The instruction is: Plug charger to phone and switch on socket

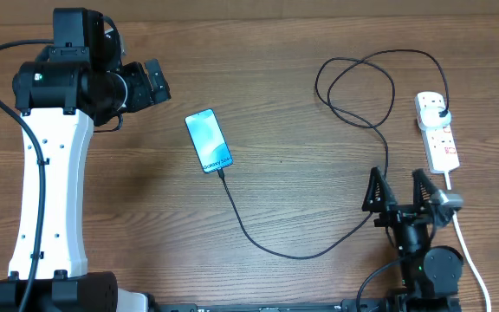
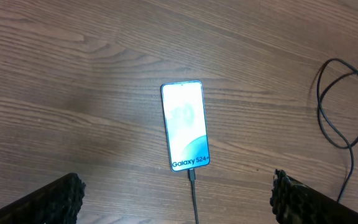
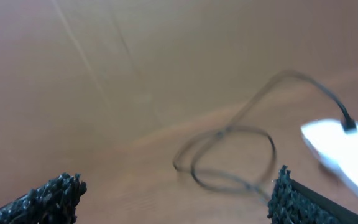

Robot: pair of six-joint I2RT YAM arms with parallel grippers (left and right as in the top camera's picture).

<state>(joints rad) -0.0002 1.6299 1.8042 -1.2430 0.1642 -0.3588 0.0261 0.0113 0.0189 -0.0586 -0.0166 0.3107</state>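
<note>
The phone (image 1: 208, 139) lies flat mid-table, screen lit; in the left wrist view (image 2: 184, 126) its "Galaxy S24" text is at the near short edge. The charger cable (image 1: 284, 251) has its connector tip in that edge (image 2: 192, 176), runs right, loops at the back, and its black plug (image 1: 440, 109) sits in the socket (image 1: 437, 131), a white strip at the far right. My left gripper (image 1: 152, 83) is open, empty, left of the phone. My right gripper (image 1: 398, 187) is open, empty, near the front, left of the socket (image 3: 344, 146). The right wrist view is blurred.
The socket's white cord (image 1: 466, 247) runs down the right side past my right arm's base. The cable's loop (image 1: 353, 87) lies at the back right, also in the right wrist view (image 3: 229, 158). My left arm's white link (image 1: 50, 191) stands at the left.
</note>
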